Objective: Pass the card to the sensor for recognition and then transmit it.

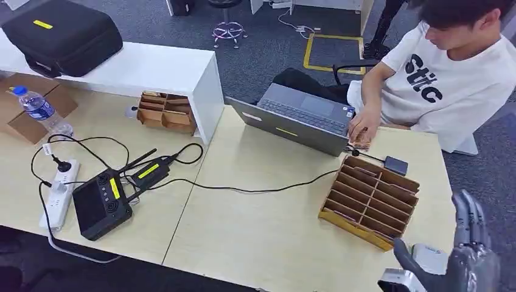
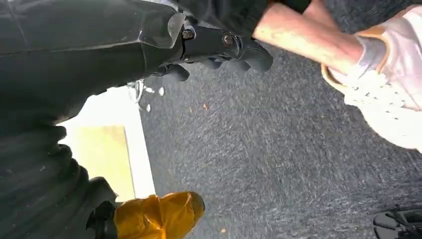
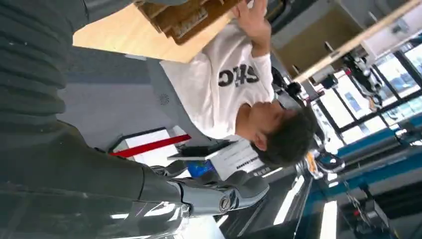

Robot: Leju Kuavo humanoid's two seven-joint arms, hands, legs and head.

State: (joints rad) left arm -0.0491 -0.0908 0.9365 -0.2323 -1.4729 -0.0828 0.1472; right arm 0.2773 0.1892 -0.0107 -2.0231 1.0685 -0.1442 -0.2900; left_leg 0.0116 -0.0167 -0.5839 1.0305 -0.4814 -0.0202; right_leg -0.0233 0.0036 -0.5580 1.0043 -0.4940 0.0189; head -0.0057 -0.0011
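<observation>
Operator, you had the light wooden table (image 1: 268,237) in front of you, with a person (image 1: 450,79) in a white T-shirt seated at its far right corner. A grey laptop (image 1: 298,115) stood open along the far edge. A wooden divided tray (image 1: 356,226) lay near the right edge, its slots looking bare.

Your right hand (image 1: 465,246) hung off the near right corner, just beside the tray. Its fingers were straight and apart, the thumb was out, and it held nothing. Your left hand (image 2: 219,47) hung over the grey carpet. I could see nothing in it, but I could not tell how far its fingers were spread.

A small dark box (image 1: 396,165), likely the sensor, sat on a cable at the tray's far corner. The person's hand (image 1: 364,123) rested at the far edge between the laptop and that box. Under it was a thin, pale, patterned piece that I took for the card (image 1: 360,143), though it was too small to be sure.

I judged the task barely begun, since the card was not yet in your hand. The next move called for reaching the right hand over the tray to receive the card in a light pinch.
</observation>
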